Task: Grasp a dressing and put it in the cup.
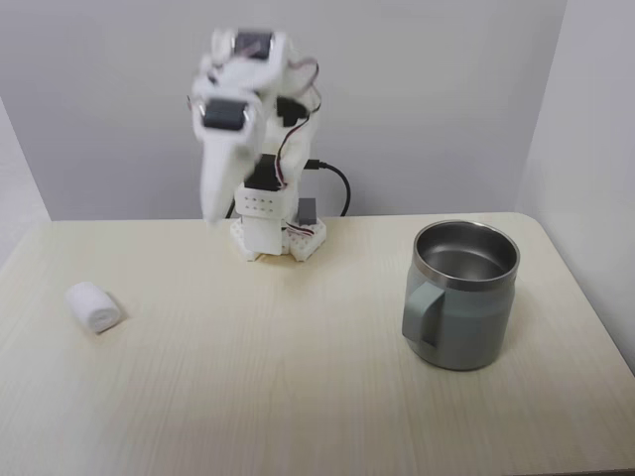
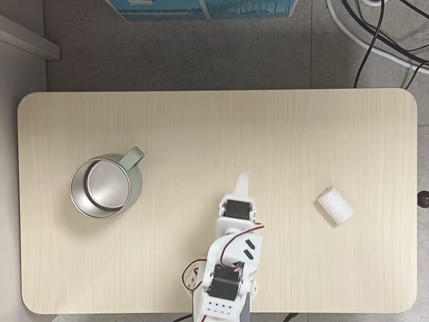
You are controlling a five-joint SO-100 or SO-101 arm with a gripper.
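Observation:
The dressing (image 1: 94, 305) (image 2: 335, 206), a small white gauze roll, lies on its side on the table, at the left in one fixed view and at the right in the other. The cup (image 1: 466, 322) (image 2: 137, 158), a grey-green metal mug with a shiny steel inside, stands upright at the opposite end and nothing shows inside it. My gripper (image 1: 212, 210) (image 2: 241, 181) hangs in the air in front of the arm's base, between the two and well clear of both. It is blurred, its fingers read as one tapered tip, shut on nothing.
The arm's white base (image 1: 276, 233) (image 2: 224, 302) sits mid-way along one long edge of the pale wooden table (image 1: 278, 387) (image 2: 201, 121). Black cables (image 2: 375, 40) run over the floor beyond the far corner.

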